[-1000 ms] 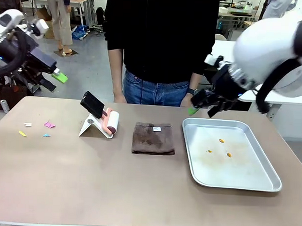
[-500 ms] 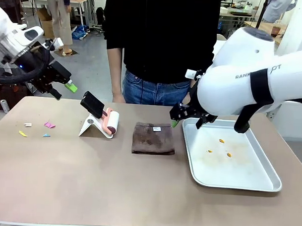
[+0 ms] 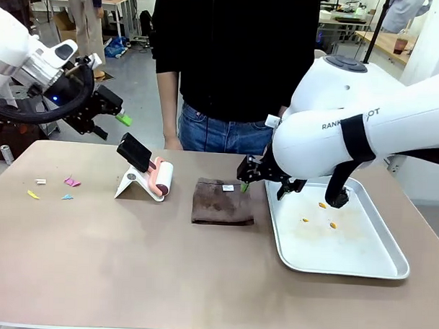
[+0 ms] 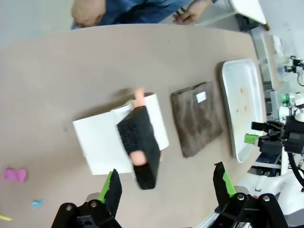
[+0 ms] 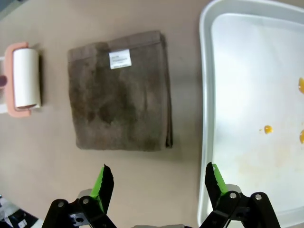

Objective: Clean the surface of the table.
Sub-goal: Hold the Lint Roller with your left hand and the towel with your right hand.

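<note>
Hovering wide open and empty, left gripper point(image 4: 166, 175) and right gripper point(image 5: 158, 175) hung above the rigid, smooth tan-brown table point(image 5: 47, 142), no gripping that, so the limp folded brown cloth point(image 5: 121, 95) below the right wanted an edge pinch.

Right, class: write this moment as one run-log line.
left gripper: open, over lint roller | right gripper: open, over edge of brown cloth by tray | table: paper scraps at left end, not yet cleaned
</note>
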Controlling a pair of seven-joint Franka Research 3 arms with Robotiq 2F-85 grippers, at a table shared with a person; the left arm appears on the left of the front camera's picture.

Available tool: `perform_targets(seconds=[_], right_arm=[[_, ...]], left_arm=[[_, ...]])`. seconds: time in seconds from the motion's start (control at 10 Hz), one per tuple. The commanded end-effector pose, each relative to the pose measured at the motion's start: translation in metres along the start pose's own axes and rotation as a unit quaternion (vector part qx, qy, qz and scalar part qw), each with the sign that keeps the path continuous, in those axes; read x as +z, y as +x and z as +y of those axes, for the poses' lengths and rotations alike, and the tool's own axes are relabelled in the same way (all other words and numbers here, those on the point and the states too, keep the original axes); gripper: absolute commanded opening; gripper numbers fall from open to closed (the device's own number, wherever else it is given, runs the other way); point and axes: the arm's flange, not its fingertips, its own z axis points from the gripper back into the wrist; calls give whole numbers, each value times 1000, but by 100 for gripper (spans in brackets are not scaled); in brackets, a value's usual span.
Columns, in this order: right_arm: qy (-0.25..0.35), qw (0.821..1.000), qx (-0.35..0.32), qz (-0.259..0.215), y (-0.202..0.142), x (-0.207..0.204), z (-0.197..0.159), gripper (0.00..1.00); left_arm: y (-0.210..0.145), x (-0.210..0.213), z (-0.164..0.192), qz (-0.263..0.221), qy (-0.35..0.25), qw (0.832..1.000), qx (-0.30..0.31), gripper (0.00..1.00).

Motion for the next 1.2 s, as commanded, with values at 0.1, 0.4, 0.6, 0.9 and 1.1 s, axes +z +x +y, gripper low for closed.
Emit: perform_targets(seconds=[0.1,0.4,0.6,0.9,1.1], right_arm=[[25,999,-13,-21,5,3,4,100],[2,1000,-1,0,0,0,1,100],[2,1000,-1,0,0,0,1,100],[3,1000,-3,-1,0,-1,-1,100],[-7,1000,-29,-4,10,-15,14,100]], left_arm=[[-7,-6,-1,2,-9,1000,5,100],[-2,-7,-4,4,-7,1000,1,100],[-2,-7,-4,4,-7,1000,1,100],[-3,-7,-2,4,-6,1000,3,100],[7,-4,-4,35,35,996,76,100]])
